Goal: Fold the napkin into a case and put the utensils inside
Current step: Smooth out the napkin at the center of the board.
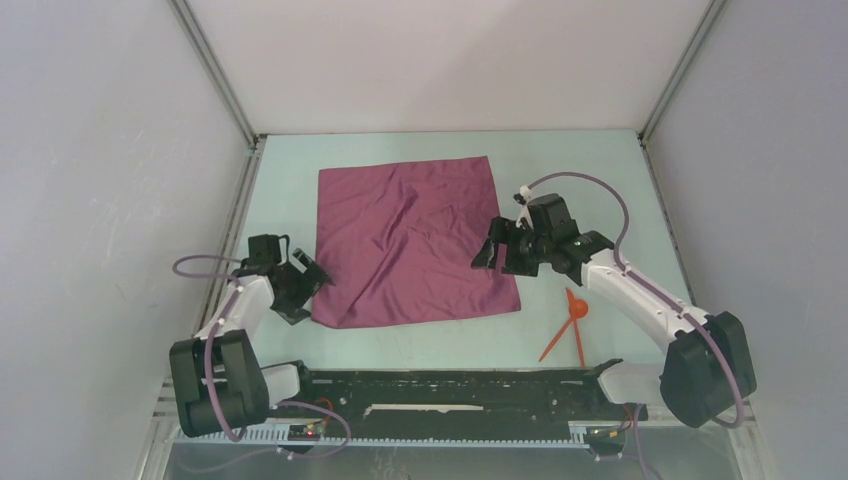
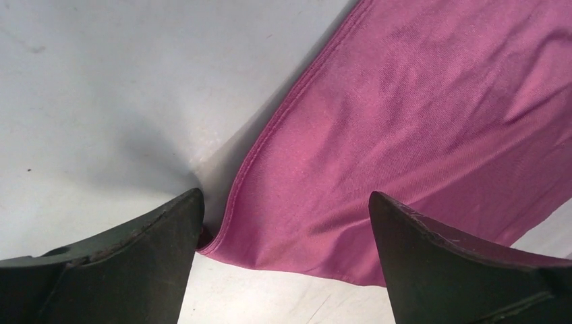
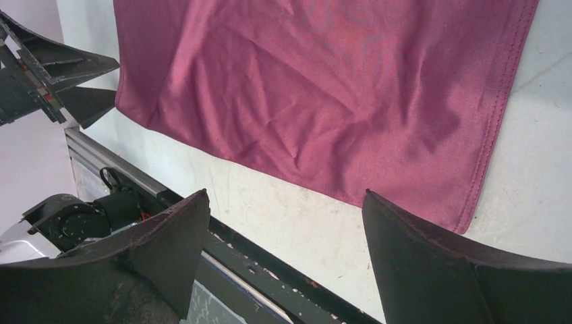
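Note:
The plum-purple napkin (image 1: 412, 240) lies spread flat and unfolded on the table, with a few wrinkles. My left gripper (image 1: 312, 283) is open at its near left corner, and that corner (image 2: 283, 229) shows between the fingers in the left wrist view. My right gripper (image 1: 487, 252) is open and empty, hovering at the napkin's right edge; the napkin (image 3: 324, 88) fills the top of the right wrist view. The two orange-red utensils, a spoon (image 1: 575, 305) and a slim stick (image 1: 556, 342), lie crossed on the table right of the napkin's near right corner.
The black front rail (image 1: 450, 385) runs along the near table edge and also shows in the right wrist view (image 3: 290, 277). White enclosure walls with metal frame posts (image 1: 215, 75) stand on the left, back and right.

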Tool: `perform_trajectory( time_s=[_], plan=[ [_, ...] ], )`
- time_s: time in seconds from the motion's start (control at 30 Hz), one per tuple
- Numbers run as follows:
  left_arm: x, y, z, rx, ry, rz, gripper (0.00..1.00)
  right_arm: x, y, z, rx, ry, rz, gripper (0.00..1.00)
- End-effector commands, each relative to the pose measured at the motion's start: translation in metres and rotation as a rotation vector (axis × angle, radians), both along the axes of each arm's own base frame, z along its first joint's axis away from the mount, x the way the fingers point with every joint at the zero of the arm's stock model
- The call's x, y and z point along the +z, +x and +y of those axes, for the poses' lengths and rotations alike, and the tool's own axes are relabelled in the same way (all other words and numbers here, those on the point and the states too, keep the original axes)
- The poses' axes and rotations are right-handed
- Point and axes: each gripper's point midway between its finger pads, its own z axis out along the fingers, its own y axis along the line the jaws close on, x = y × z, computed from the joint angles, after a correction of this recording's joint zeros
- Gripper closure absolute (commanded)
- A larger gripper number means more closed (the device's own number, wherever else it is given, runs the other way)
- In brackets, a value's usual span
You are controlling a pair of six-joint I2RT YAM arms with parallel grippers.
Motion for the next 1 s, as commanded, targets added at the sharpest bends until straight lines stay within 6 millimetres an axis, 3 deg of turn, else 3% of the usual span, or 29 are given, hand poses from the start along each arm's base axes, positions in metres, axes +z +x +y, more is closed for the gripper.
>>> perform_trajectory(
  time_s=[0.0,0.1,0.27,0.4,0.5,0.6,0.7,0.83,0.97],
  plan=[
    [0.011,0.006,-0.009,-0.026,-0.042,-0.061,0.0,0.01,0.005,-0.005,-0.006,-0.008,-0.053,0.09],
    [0.021,0.0,-0.022,-0.022,-0.106,-0.077,0.0,0.006,0.007,-0.006,-0.012,-0.019,-0.053,0.09],
    [0.057,-0.011,-0.049,0.003,-0.266,-0.165,0.0,-0.003,0.009,-0.006,-0.006,-0.018,-0.038,0.09],
    [0.083,-0.023,-0.042,0.048,-0.204,-0.223,0.0,-0.007,0.01,-0.006,0.002,-0.02,-0.025,0.09],
    [0.091,-0.032,-0.033,0.093,-0.154,-0.212,0.0,-0.012,0.011,-0.008,-0.003,-0.03,-0.012,0.09],
    [0.089,-0.041,-0.011,0.155,-0.033,-0.149,0.0,-0.025,0.017,-0.021,-0.085,-0.094,0.014,0.09],
    [0.08,-0.044,0.003,0.171,0.047,-0.091,0.0,-0.045,0.022,-0.048,-0.255,-0.225,0.096,0.11],
    [0.061,-0.024,0.005,0.081,0.053,-0.043,0.0,-0.068,0.02,-0.076,-0.439,-0.349,0.191,0.14],
    [0.034,-0.006,0.016,0.023,0.07,0.02,0.0,-0.079,0.016,-0.076,-0.475,-0.388,0.221,0.19]
  ],
)
